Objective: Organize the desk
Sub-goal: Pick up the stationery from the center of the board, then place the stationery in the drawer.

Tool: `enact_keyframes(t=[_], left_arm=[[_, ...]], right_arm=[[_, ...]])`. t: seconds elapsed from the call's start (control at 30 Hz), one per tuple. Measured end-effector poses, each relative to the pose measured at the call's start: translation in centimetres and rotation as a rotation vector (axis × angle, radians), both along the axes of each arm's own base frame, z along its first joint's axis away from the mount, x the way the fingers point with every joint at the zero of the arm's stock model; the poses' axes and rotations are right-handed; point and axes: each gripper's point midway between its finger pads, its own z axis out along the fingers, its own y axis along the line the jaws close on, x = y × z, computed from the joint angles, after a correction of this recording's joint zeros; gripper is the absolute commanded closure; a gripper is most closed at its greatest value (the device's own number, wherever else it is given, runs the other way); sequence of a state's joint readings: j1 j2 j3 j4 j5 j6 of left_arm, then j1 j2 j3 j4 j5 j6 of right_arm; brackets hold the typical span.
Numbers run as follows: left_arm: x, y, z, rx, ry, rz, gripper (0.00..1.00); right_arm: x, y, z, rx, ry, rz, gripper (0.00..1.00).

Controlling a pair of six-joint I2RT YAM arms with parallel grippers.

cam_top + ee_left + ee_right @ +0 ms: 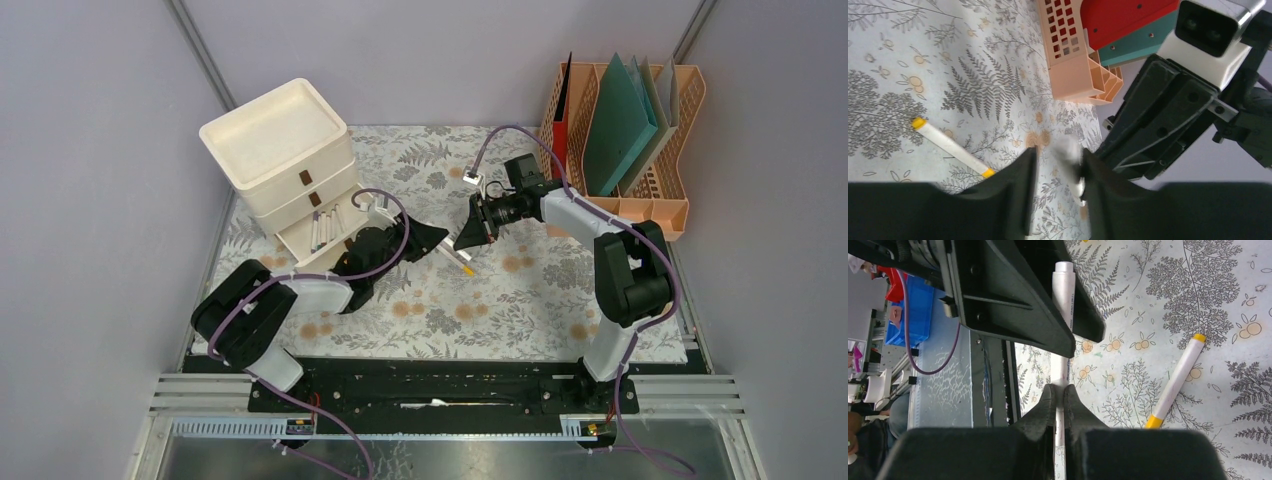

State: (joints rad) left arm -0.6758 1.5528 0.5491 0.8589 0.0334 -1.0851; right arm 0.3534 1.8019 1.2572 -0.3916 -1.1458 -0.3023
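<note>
White cylindrical pen (1064, 295) clamped in right gripper (1064, 395) at lower centre, far end blurred between part-open jaws of left gripper (1058, 154), barrel partly hidden.

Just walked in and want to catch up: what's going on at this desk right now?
It looks like a handover above the desk. The right pincer is shut on a white pen, and the left pincer flanks the same pen, with a gap showing on one side. A yellow-capped marker lies on the desk beside them. At the left, a white drawer stands open with pens inside.
</note>
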Motion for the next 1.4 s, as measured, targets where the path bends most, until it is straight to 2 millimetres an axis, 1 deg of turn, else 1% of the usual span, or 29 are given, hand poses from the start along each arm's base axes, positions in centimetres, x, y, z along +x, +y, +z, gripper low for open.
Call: enact_keyframes(t=[0.1, 0.13, 0.27, 0.3, 0.37, 0.4, 0.43, 0.5, 0.57, 0.7, 0.77, 0.87, 0.97, 1.0, 1.03, 1.07, 1.13, 1.17, 1.27, 1.33, 1.4], left_arm=[[-0.1, -0.6, 0.9, -0.028, -0.01, -0.021, 0.99], [-0.2, -0.8, 1.2, -0.035, -0.019, -0.029, 1.0], [-0.2, -0.9, 1.3, -0.04, -0.017, -0.032, 1.0], [-0.2, -0.8, 1.3, -0.04, -0.017, -0.032, 1.0], [-0.2, -0.8, 1.2, -0.038, -0.017, -0.033, 1.0], [-0.3, -0.8, 1.2, -0.035, -0.016, -0.034, 1.0], [-0.4, -0.8, 1.2, -0.032, -0.016, -0.035, 1.0], [-0.4, -0.3, 0.9, 0.006, -0.023, -0.021, 1.0], [-0.3, 0.6, 0.4, 0.072, -0.024, 0.006, 1.0], [-0.2, 3.2, -0.3, 0.26, -0.041, 0.07, 1.0], [0.4, 4.9, -0.4, 0.393, -0.045, 0.115, 1.0], [1.7, 7.5, 0.7, 0.603, -0.077, 0.192, 1.0], [2.9, 10.3, 2.3, 0.835, -0.12, 0.249, 1.0], [3.4, 11.7, 3.2, 0.943, -0.135, 0.275, 1.0], [3.7, 12.5, 3.7, 1.01, -0.144, 0.293, 1.0], [4.2, 13.8, 4.6, 1.111, -0.158, 0.324, 1.0], [5.0, 15.6, 5.7, 1.266, -0.17, 0.372, 1.0], [5.3, 16.8, 6.1, 1.371, -0.171, 0.396, 1.0], [6.0, 19.5, 6.3, 1.629, -0.161, 0.429, 1.0], [6.5, 20.9, 6.1, 1.765, -0.148, 0.42, 1.0], [7.2, 22.1, 5.9, 1.86, -0.132, 0.407, 1.0]], right_arm=[[0.0, -0.1, -0.2, -0.008, 0.001, -0.005, 1.0], [-0.1, -0.1, -0.2, -0.006, 0.003, -0.002, 1.0], [-0.1, -0.1, -0.2, -0.005, -0.002, 0.0, 1.0], [-0.1, -0.1, -0.2, -0.005, -0.003, 0.001, 0.96], [-0.1, -0.1, -0.3, -0.006, -0.004, 0.004, 0.7], [-0.2, -0.1, -0.3, -0.006, -0.004, 0.006, 0.6], [-0.3, -0.1, -0.3, -0.006, -0.008, 0.012, 0.52], [-0.7, -0.2, -0.4, -0.01, 0.003, 0.022, 0.41], [-1.0, -0.3, -0.5, -0.014, 0.001, 0.031, 0.35], [-1.4, -0.5, -0.7, -0.022, -0.001, 0.043, 0.33], [-1.4, -0.6, -0.7, -0.022, -0.006, 0.047, 0.32], [-1.6, -0.6, -0.5, -0.022, -0.013, 0.051, 0.32], [-1.6, -0.7, -0.5, -0.023, -0.017, 0.054, 0.32], [-1.7, -0.7, -0.5, -0.024, -0.016, 0.055, 0.32], [-1.7, -0.7, -0.5, -0.024, -0.018, 0.056, 0.32], [-1.7, -0.7, -0.6, -0.025, -0.018, 0.056, 0.32], [-1.7, -0.8, -0.6, -0.026, -0.018, 0.057, 0.32], [-1.7, -0.8, -0.6, -0.027, -0.018, 0.058, 0.32], [-1.8, -0.8, -0.6, -0.028, -0.016, 0.058, 0.31], [-1.8, -0.8, -0.6, -0.029, -0.016, 0.058, 0.31], [-1.8, -0.8, -0.6, -0.029, -0.016, 0.058, 0.31]])
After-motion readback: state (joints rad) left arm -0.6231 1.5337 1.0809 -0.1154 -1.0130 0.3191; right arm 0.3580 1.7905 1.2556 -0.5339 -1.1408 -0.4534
